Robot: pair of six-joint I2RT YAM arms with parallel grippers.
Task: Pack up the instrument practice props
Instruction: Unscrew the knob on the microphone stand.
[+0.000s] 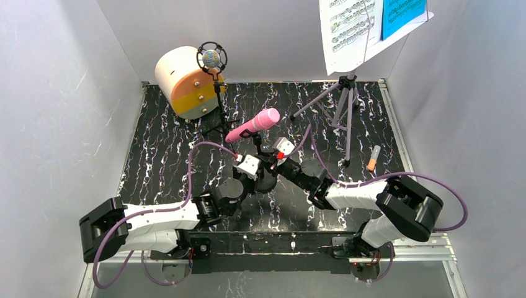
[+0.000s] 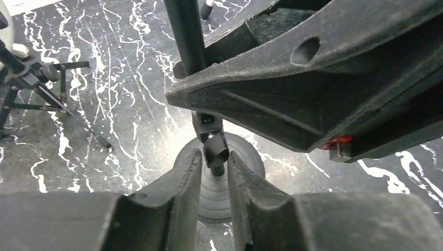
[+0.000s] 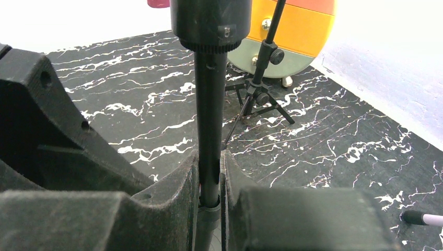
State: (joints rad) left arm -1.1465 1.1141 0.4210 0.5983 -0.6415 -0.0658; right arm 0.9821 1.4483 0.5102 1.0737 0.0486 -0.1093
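Here, at the middle of the black marbled table (image 1: pixel 161 161), my right jaws are clenched on the thin black pole (image 3: pixel 209 130) of the stand that carries the pink toy microphone (image 1: pixel 254 124); the pole runs upright between them, gripped just above its lower collar; the microphone lies tilted on top, its thick end toward the back right. My left jaws sit on the opposite side, narrowed to a slim gap on either side of the small black joint (image 2: pixel 215 151) well above the stand's round base (image 2: pixel 248 157); whether they pinch that joint or only flank it I cannot tell; the base rests flat on the table between my two wrists.

Behind, at the far left, the silver-headed microphone (image 1: pixel 211 59) stands upright on its thin black tripod (image 3: pixel 259 98), just in front of the cream cylinder box (image 1: pixel 180 77) with its orange and grey face. At the far right the lilac music rack's tripod legs (image 1: pixel 344 102) stand on the table; the rack holds a white sheet-music page (image 1: pixel 347 31) and a blue page (image 1: pixel 403 15) high near the back wall; a small marker pen (image 1: pixel 373 158) with an orange end lies on the table beside the rack's nearest leg.
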